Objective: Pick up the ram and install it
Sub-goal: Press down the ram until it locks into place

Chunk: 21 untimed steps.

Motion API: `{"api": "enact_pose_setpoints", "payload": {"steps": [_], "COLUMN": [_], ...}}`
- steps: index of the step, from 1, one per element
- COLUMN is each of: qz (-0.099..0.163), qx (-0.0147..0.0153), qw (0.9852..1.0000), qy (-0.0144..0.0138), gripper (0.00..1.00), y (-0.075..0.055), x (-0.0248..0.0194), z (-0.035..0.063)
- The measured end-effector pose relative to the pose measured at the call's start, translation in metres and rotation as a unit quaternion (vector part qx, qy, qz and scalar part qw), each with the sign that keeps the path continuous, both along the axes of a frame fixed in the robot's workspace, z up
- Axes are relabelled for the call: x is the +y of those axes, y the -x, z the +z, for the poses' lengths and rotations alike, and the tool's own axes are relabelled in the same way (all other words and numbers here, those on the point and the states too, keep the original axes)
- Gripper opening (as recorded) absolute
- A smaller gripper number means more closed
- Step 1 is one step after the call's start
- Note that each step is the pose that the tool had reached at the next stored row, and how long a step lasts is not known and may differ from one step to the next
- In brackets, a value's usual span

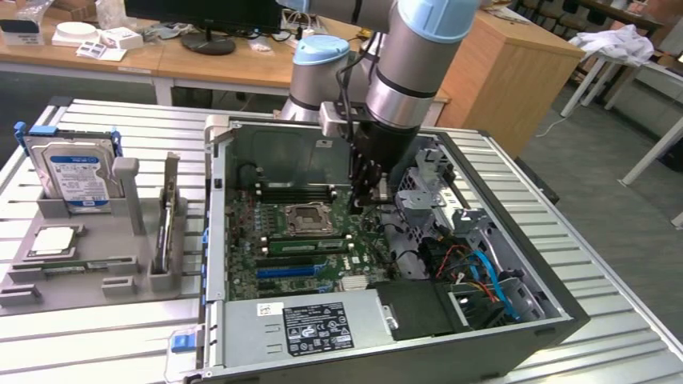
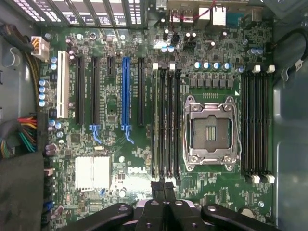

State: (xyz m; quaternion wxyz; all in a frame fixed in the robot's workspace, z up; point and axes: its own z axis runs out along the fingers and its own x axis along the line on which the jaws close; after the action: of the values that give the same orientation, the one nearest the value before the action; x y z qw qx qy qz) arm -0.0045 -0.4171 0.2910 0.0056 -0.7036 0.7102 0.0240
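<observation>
1. Hanging above the open computer case (image 1: 555, 316), the tool (image 1: 369, 200) sits over the motherboard (image 1: 248, 240), toward the exterior view's right of the CPU socket (image 1: 309, 218).
2. Tool state: closed, with the fingertips (image 2: 157, 188) pressed together. Whether anything thin is clamped between them cannot be told.
3. In the wrist view, the tool (image 2: 163, 188) lines up with one end of the memory slot bank (image 2: 166, 120), which lies between the CPU socket (image 2: 211, 130) and the expansion slots (image 2: 126, 91).
4. The ram (image 1: 306, 245) appears as a long green stick lying along that slot bank, just near of the socket and not touching the tool.
5. On the surface (image 1: 107, 336), at the exterior view's left, a grey holder (image 1: 128, 184) carries an upright hard drive (image 1: 75, 172) and a flat processor chip (image 1: 56, 240).
6. A narrow greenish strip (image 1: 80, 264) lies just near of the chip and is too small to identify.
</observation>
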Motion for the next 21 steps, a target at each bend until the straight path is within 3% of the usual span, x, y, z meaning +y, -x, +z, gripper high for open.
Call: {"api": "enact_pose_setpoints", "payload": {"steps": [21], "qz": [0.0], "qx": [0.0004], "qw": [1.0], "qy": [0.0], "gripper": [0.11], "y": [-0.004], "x": [-0.0013], "z": [-0.0082]}}
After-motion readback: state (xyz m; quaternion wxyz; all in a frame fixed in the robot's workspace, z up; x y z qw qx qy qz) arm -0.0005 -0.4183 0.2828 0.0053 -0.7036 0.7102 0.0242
